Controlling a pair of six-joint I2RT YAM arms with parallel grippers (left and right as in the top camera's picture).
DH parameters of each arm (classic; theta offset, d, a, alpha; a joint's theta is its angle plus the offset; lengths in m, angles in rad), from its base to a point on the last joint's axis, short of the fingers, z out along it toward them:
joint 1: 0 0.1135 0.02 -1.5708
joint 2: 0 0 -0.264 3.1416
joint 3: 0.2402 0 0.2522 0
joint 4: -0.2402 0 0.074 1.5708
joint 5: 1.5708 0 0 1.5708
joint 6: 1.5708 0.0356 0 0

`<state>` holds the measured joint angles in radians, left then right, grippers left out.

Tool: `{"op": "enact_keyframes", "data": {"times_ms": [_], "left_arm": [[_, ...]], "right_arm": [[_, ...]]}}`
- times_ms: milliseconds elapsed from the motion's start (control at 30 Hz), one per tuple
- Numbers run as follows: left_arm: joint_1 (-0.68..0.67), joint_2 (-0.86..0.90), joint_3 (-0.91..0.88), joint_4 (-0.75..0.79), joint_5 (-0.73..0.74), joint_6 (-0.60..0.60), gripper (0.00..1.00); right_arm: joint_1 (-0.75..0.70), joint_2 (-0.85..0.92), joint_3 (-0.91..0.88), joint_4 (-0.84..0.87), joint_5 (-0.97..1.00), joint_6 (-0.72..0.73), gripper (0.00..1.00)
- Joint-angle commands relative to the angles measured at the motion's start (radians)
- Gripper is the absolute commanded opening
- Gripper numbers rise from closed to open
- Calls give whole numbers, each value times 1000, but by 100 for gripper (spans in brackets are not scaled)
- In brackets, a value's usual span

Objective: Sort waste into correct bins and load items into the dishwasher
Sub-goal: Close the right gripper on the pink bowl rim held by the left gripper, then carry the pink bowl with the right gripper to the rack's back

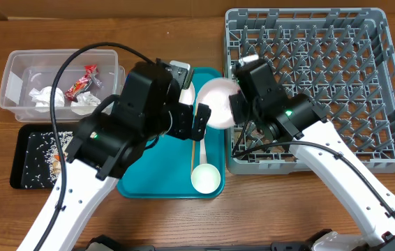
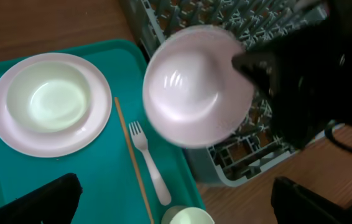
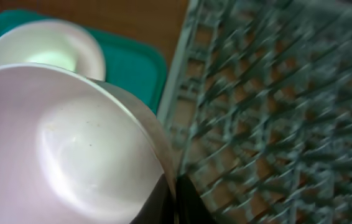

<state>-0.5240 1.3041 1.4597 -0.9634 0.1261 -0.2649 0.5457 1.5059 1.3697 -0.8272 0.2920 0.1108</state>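
Loading step: right hand (image 1: 234, 111) is clamped on the rim of the white bowl (image 2: 191, 87), tilted above the teal tray (image 1: 148, 174) edge, just beside the dish rack (image 1: 323, 70). Left hand (image 2: 176, 190) is spread wide, empty. Next move likely: carry the bowl over the rack and seat it between pegs.

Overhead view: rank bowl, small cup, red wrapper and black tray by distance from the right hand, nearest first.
1. bowl: gripped in the right hand, above the teal tray's right edge.
2. small cup: on the teal tray's near end.
3. red wrapper: inside the clear tub, far left.
4. black tray: leftmost, in front of the tub.
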Motion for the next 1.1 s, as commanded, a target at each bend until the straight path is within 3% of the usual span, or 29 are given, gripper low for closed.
{"op": "enact_keyframes", "data": {"times_ms": [0, 100, 200, 433, 567, 800, 1067], "left_arm": [[-6, -2, 16, -23, -6, 15, 100], [-6, -2, 15, -35, -6, 15, 100], [-6, -2, 15, -35, -6, 15, 100], [-6, -2, 15, -35, -6, 15, 100], [-6, -2, 15, -35, -6, 15, 100], [-6, -2, 15, -35, -6, 15, 100], [-6, -2, 15, -35, -6, 15, 100]], "right_arm": [[-3, -4, 24, 82, 249, -154, 4], [-30, -3, 24, 201, 312, -347, 4], [-76, -3, 24, 300, 361, -441, 4], [-246, 10, 24, 499, 338, -496, 4], [-319, 51, 24, 571, 251, -643, 4], [-370, 197, 24, 813, 256, -699, 4], [-373, 367, 24, 1003, 256, -971, 4]]}}
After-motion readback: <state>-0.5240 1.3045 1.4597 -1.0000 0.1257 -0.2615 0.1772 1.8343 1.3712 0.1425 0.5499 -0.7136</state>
